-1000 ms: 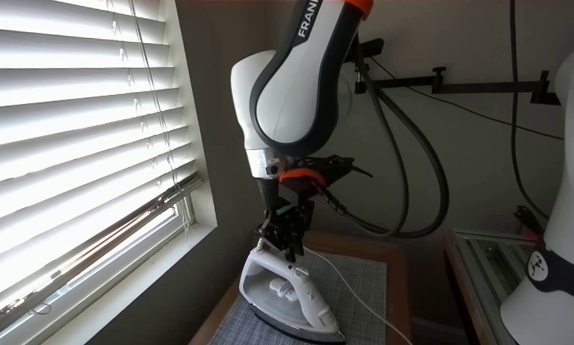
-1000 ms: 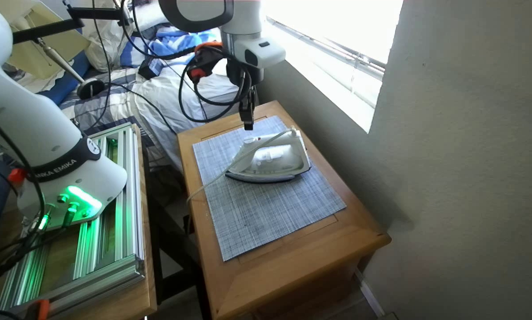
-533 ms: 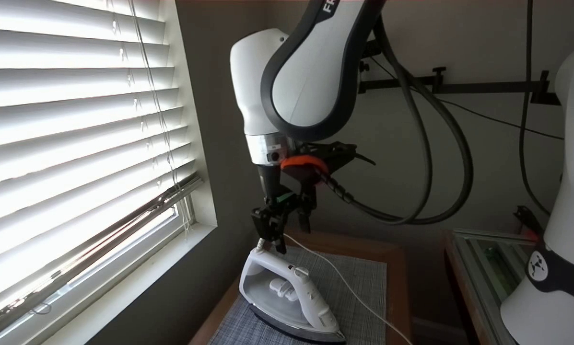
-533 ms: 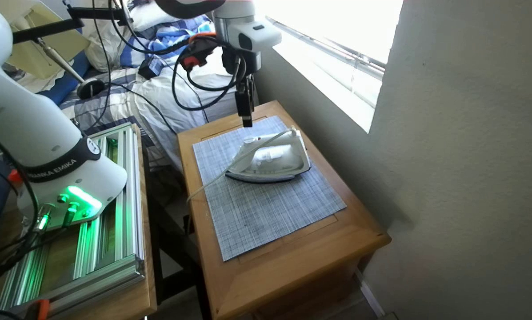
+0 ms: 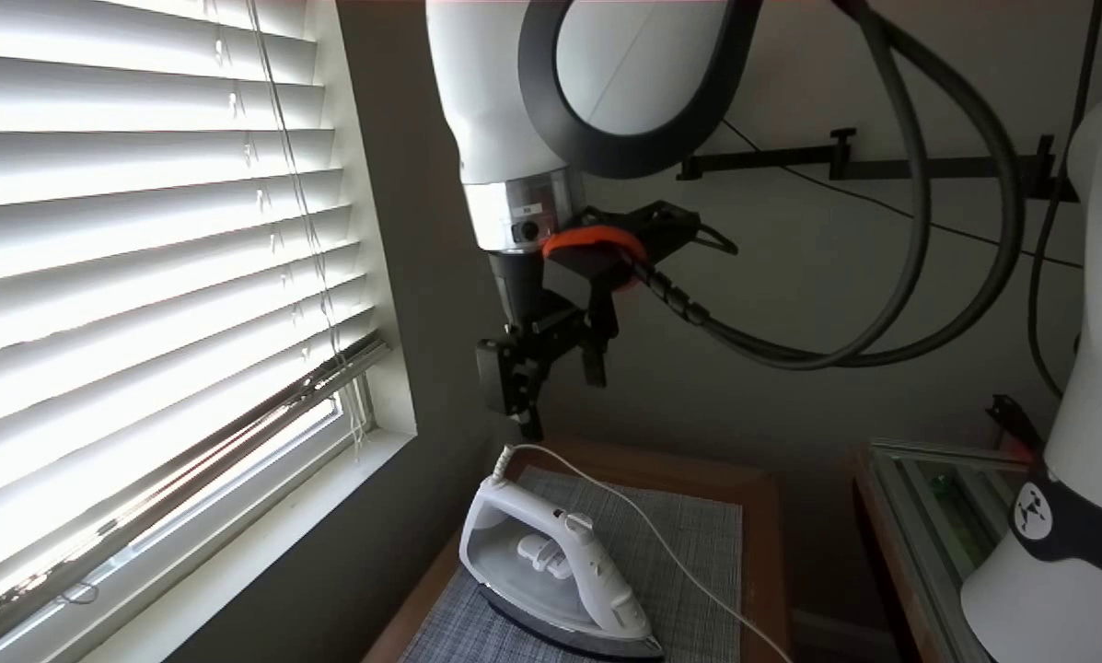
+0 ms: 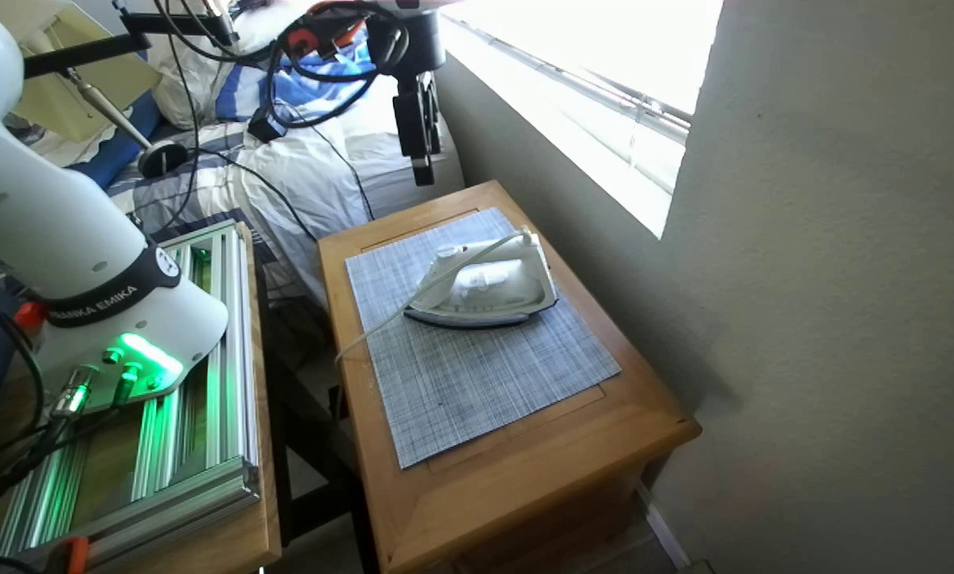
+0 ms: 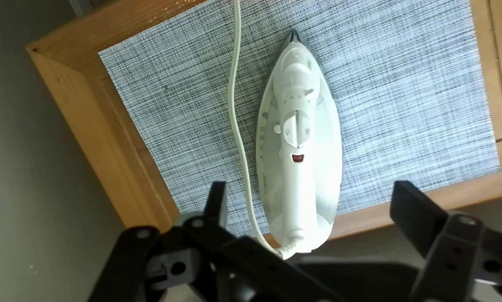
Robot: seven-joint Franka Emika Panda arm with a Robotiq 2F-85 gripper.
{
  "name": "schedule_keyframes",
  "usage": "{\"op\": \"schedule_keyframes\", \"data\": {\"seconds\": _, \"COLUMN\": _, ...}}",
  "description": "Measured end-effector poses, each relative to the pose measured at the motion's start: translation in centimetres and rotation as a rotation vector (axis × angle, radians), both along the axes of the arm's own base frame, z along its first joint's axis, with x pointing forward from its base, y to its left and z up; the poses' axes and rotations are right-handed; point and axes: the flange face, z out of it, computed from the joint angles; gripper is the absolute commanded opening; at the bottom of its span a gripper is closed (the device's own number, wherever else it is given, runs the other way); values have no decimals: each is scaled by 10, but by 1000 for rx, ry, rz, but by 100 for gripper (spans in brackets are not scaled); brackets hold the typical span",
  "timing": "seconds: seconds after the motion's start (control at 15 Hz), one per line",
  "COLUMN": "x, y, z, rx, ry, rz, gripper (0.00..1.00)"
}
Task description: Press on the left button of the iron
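The white iron (image 7: 300,193) sits flat on a grey mat, its pointed tip toward the top of the wrist view. On its handle are two side-by-side buttons; the left button (image 7: 291,130) adjoins the right one (image 7: 304,129), with a small red light (image 7: 297,158) below them. My gripper (image 7: 311,199) is open, its fingers far apart with nothing between them. In both exterior views the gripper (image 5: 563,410) hangs above the iron's cord end, apart from the iron (image 5: 597,566). The buttons look too small to make out in an exterior view (image 6: 451,251).
A white cord (image 7: 234,105) runs from the iron's rear along its side and over the mat (image 7: 183,117). Below is a wooden table (image 6: 524,454), close to a wall and window (image 5: 145,230). A bed (image 6: 381,175) stands behind the table.
My gripper has spread from nearly shut to wide open and risen away from the iron's handle. The iron and its cord on the mat look unmoved.
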Motion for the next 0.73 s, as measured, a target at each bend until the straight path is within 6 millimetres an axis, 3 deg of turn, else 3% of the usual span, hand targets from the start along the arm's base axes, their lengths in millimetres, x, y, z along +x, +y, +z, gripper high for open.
{"op": "schedule_keyframes", "data": {"seconds": 0.47, "x": -7, "y": 20, "z": 46, "rx": -43, "ry": -56, "rz": 16, "gripper": 100}}
{"op": "schedule_keyframes", "data": {"seconds": 0.73, "x": -7, "y": 24, "z": 47, "rx": -45, "ry": -59, "rz": 21, "gripper": 100}}
